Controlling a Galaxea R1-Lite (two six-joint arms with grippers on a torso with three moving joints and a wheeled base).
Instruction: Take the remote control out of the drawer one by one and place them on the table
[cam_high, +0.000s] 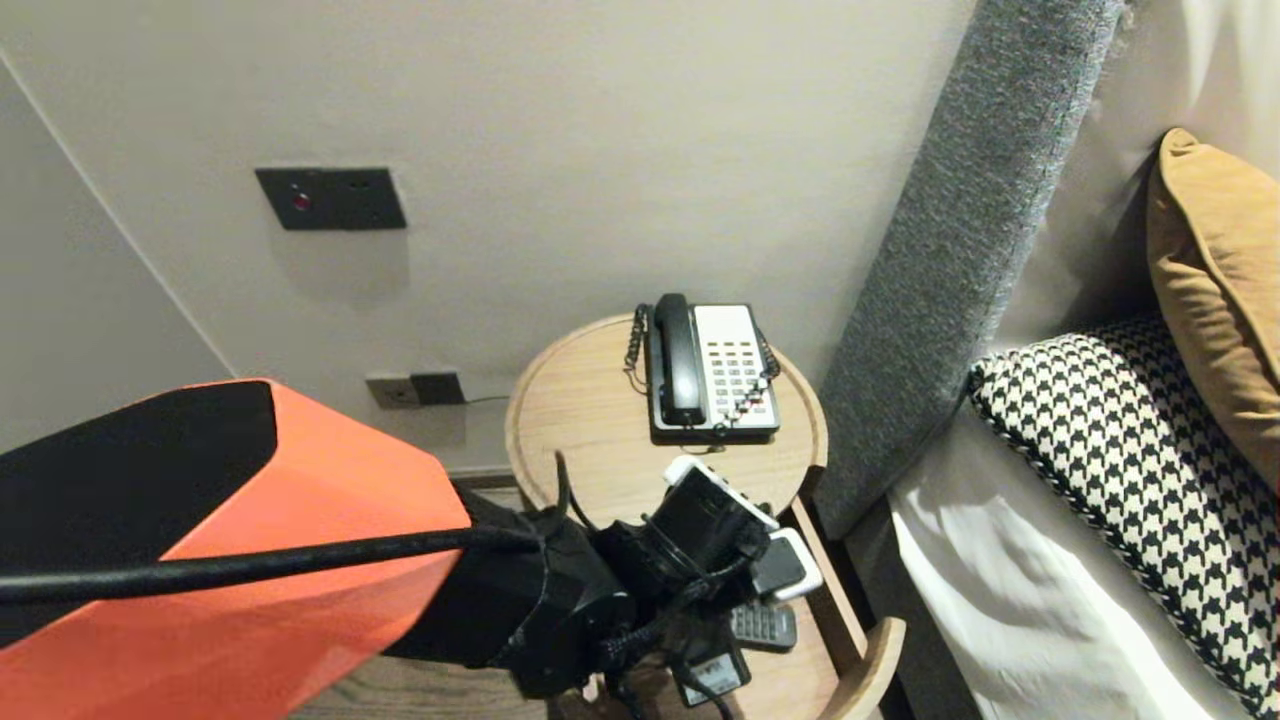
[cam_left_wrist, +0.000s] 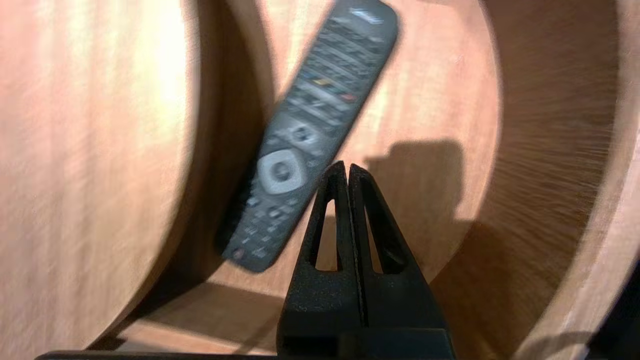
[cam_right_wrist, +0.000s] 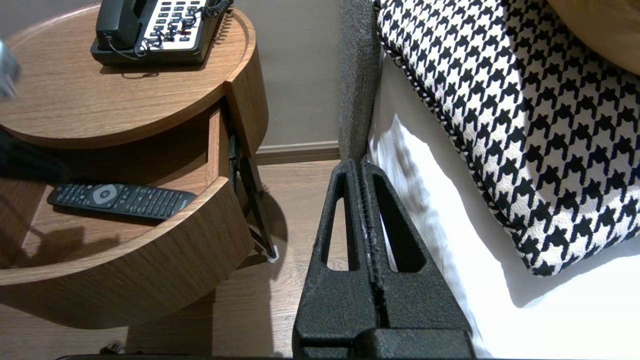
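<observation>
from my seat the bed (cam_high: 1050, 600) fills the right side, its grey headboard (cam_high: 960, 250) against the wall and a check pillow (cam_high: 1130, 450) on the sheet. just beside the headboard stands the round wooden bench (cam_high: 580, 440), and its drawer (cam_right_wrist: 150, 260) is pulled out below the top. a phone (cam_high: 712, 370) sits at the back of the bench top, handset on its cradle. the remote (cam_left_wrist: 310, 135) lies flat on the drawer floor, buttons up. my left tool (cam_left_wrist: 348, 167) is over the open drawer, jaws pressed together with nothing between them, tip just beside the remote; i cannot tell if it touches. my right tool (cam_right_wrist: 362, 165) hangs parked above the floor between bench and bed, jaws closed and empty.
</observation>
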